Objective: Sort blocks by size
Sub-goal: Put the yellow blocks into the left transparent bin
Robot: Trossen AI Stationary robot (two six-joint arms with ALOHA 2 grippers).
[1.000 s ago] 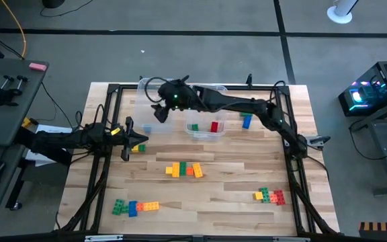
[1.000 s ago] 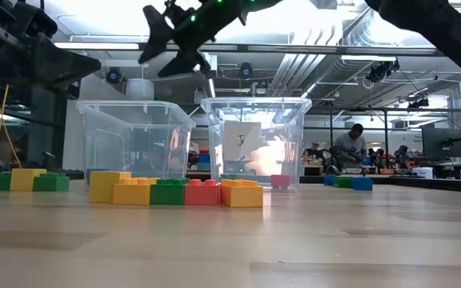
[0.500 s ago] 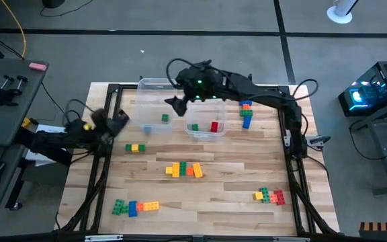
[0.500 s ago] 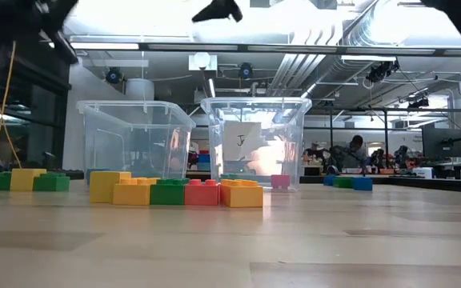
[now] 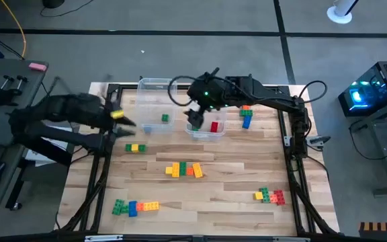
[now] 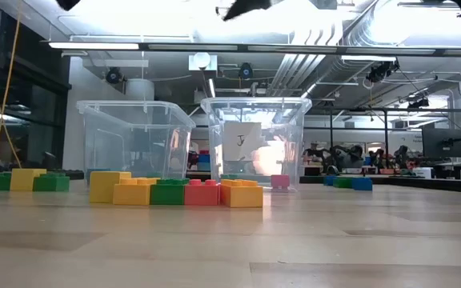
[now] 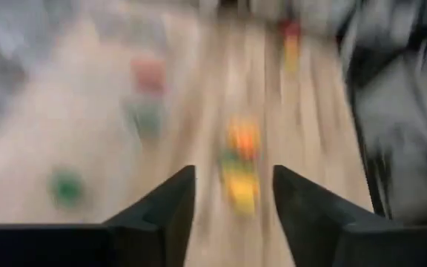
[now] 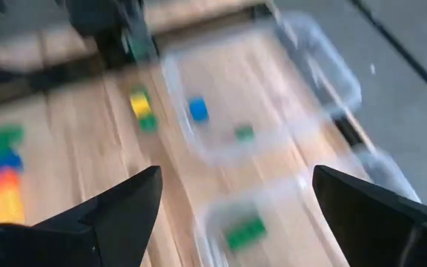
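High view, upper centre of the frame: the right gripper [image 5: 195, 119] hangs over the clear bin [image 5: 205, 134] that holds a red block [image 5: 214, 126] and a green block [image 5: 194, 126], its jaws spread wide and empty in the right wrist view. At centre left, the left gripper [image 5: 123, 124] hangs well above a short yellow-and-green pair [image 5: 136, 148] on the table [image 5: 234, 208], jaws apart with nothing between them in the left wrist view. That pair lies below and to the right of the left gripper, its long axis running left to right across the frame, and the left arm is plainly the nearer one to it. A second bin [image 5: 154, 101] at upper left holds one small green block [image 5: 164, 118] and one blue block. Unsorted rows remain: a yellow-orange-green row [image 5: 183, 170] at centre, a multicoloured row [image 5: 136, 207] at lower left, a cluster [image 5: 269, 196] at lower right, and blue blocks [image 5: 246, 119] right of the bins.
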